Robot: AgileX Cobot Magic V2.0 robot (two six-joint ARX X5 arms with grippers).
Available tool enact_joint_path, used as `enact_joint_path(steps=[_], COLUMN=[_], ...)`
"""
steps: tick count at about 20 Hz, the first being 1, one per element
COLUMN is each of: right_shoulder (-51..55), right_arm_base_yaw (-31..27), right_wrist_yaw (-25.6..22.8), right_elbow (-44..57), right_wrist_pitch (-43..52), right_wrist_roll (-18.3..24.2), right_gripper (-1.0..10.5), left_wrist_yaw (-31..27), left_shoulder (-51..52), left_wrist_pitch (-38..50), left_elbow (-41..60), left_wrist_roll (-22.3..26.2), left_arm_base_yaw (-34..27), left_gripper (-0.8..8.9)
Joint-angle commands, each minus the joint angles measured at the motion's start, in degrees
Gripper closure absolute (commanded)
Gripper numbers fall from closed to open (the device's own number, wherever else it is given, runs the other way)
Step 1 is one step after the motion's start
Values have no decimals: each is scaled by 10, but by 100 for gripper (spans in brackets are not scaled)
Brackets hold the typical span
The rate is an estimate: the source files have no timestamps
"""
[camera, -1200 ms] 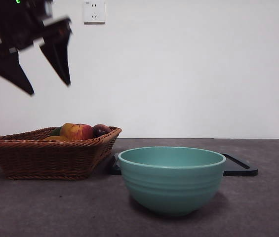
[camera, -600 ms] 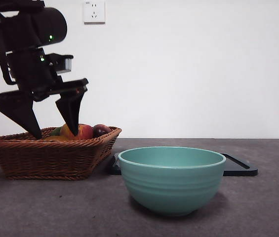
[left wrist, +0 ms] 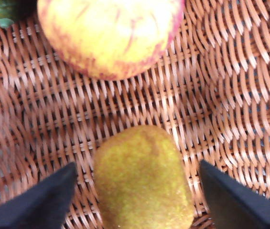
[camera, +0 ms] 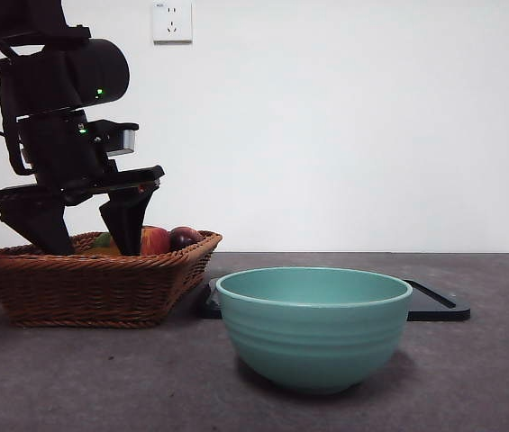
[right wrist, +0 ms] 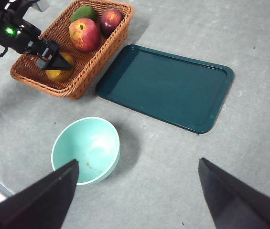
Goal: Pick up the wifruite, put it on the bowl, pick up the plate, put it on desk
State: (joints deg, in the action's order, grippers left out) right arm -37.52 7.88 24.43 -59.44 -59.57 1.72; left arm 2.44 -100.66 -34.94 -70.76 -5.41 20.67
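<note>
The wifruite (left wrist: 142, 176), an oval brown-tan fruit, lies on the floor of the wicker basket (camera: 83, 283). My left gripper (left wrist: 139, 205) is open, low in the basket, with one jaw on each side of the wifruite and gaps between. The front view shows this gripper (camera: 92, 245) dipped behind the basket rim, which hides all but the top of the fruit. From high up, the right wrist view takes in the wifruite (right wrist: 60, 71), the teal-green bowl (right wrist: 86, 149), the plate (right wrist: 166, 86), a flat dark teal rectangle, and the grey desk (right wrist: 182, 157). My right gripper (right wrist: 137, 202) is open and holds nothing.
A red-yellow apple (left wrist: 111, 33) lies just beyond the wifruite, with a dark purple fruit (right wrist: 111, 19) and a green one (right wrist: 83, 12) at the basket's far end. The bowl (camera: 313, 326) stands in front of the plate (camera: 434, 304), to the right of the basket.
My left gripper has come down from high at the upper left into the basket, its open jaws now below the rim. The bowl, plate and basket have not moved.
</note>
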Motion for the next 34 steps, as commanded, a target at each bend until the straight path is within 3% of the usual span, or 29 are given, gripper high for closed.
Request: enact_joint_path(steps=[1,3,9,15,23,27,34], right_shoulder=[-2,-2,-2,-2,-2,-2,-2], right_arm_base_yaw=[3,3,3,2,2,2,2], right_wrist_yaw=[2,2,2,2,0,0,0], right_elbow=[-11,-11,-11,-11,-11,-11,-11], right_wrist_pitch=[4,4,4,4,4,4,3], right_wrist_roll=[0,0,0,0,0,-2,-2], right_gripper=[545,545,545,545,545,545,545], left_wrist_yaw=[-2,-1,-1,17,66,66,65], left_shoulder=[-14,-14,0,109,217,186,85], left_wrist_pitch=[-4,-6,-16,-31,-62,-57,-15], left_elbow=[-11,-11,-11,-11,-11,-11,-11], left_wrist_roll=[0,0,0,0,0,3,7], left_arm_base_yaw=[4,4,4,27,182,253,304], left_gripper=[498,602,606,605,604,604,604])
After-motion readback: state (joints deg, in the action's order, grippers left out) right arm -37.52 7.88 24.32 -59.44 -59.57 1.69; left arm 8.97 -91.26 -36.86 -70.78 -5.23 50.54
